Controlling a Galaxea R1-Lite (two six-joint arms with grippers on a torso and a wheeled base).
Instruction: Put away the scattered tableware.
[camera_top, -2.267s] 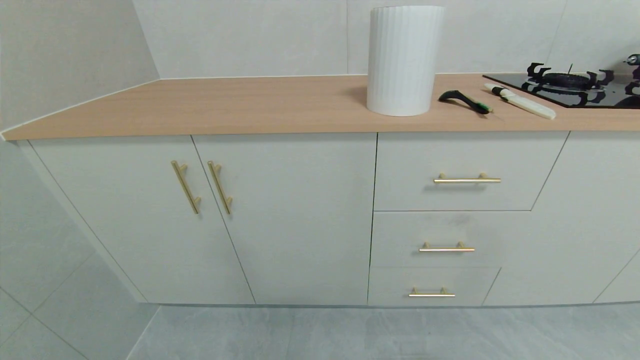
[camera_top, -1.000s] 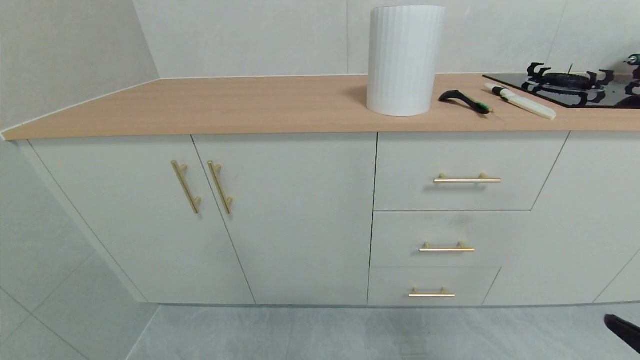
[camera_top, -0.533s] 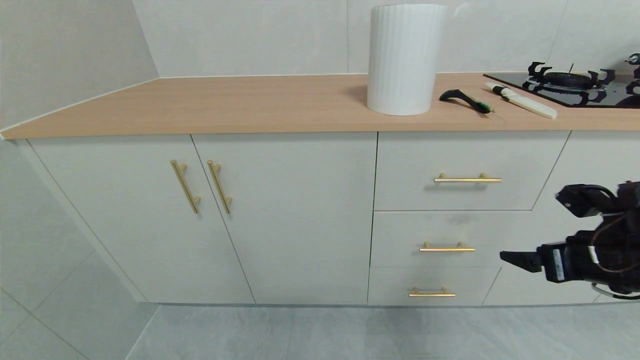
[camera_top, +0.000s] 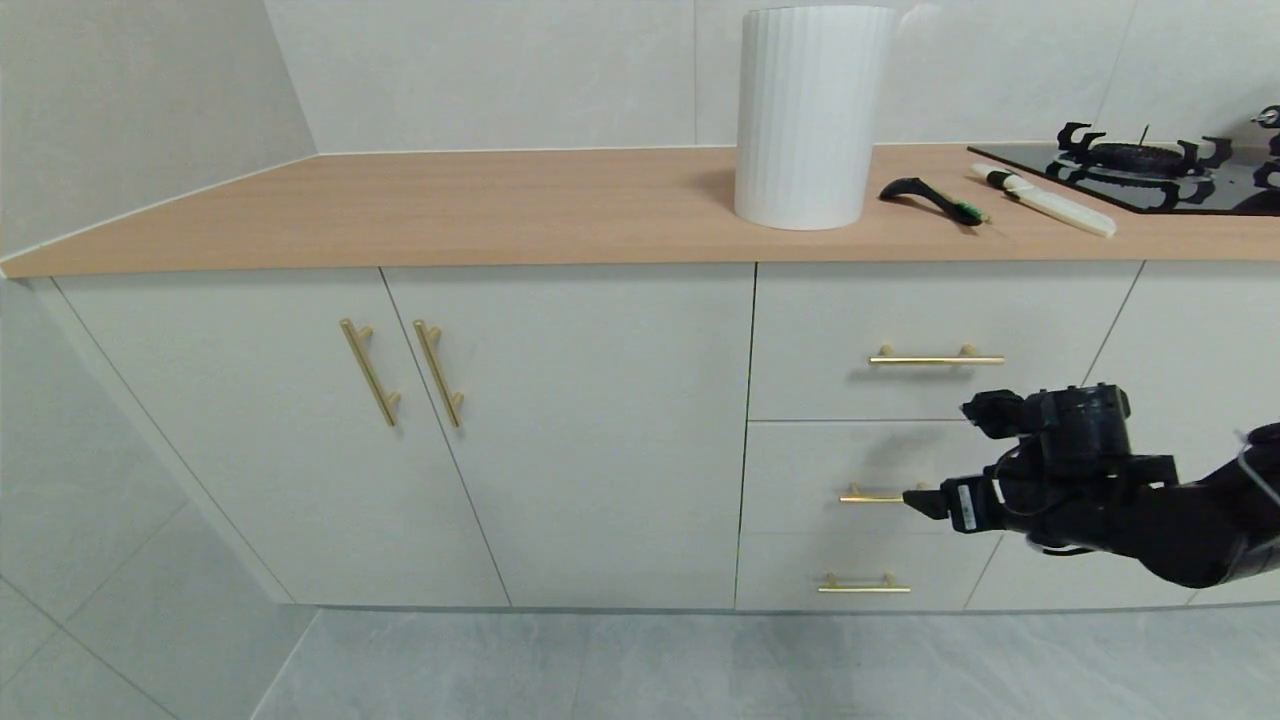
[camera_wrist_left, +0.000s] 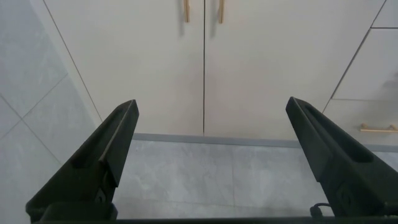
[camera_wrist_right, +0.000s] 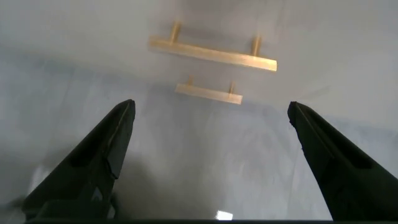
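Far side of the hob (camera_top: 1130, 185) beyond the head view's edge.

The right hand (camera_top: 940, 452) is matte black, with two long fingers tapering to wedge tips. A small white label (camera_top: 965, 497) with dark print sits at the base of one finger. Directly behind the hand is a blocky black wrist housing (camera_top: 1085, 415), with a thin dark cable (camera_top: 1005, 470) looping beside it. Further behind, the forearm (camera_top: 1180, 535) is a smooth, rounded black shell. The left hand (camera_wrist_left: 210, 104) has the same black wedge fingers (camera_wrist_left: 106, 155), each with a recessed channel along its length.
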